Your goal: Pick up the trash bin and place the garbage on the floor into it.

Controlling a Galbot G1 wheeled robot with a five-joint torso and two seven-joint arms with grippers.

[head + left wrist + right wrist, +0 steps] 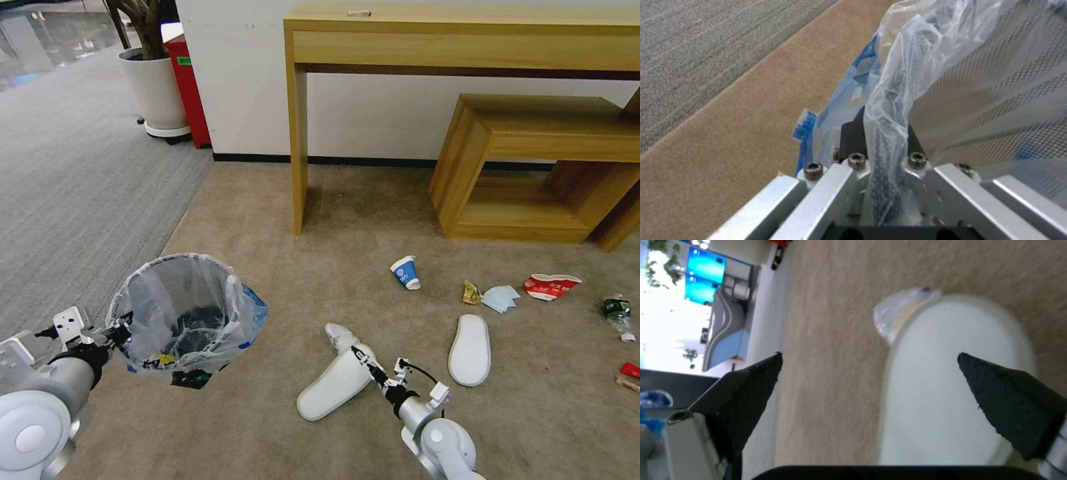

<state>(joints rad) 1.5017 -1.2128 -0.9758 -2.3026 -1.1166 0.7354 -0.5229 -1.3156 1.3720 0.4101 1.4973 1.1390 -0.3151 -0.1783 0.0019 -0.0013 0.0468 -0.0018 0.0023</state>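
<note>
At near left, the left gripper (122,331) clamps the trash bin (183,313) rim; the right gripper (361,355) hovers wide open over a white slipper (333,388)

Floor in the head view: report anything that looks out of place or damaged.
Litter is strewn over the tan carpet: two white slippers lying apart, a tipped paper cup, a crushed red-white bowl, a pale blue mask and a small bottle on its side.
</note>
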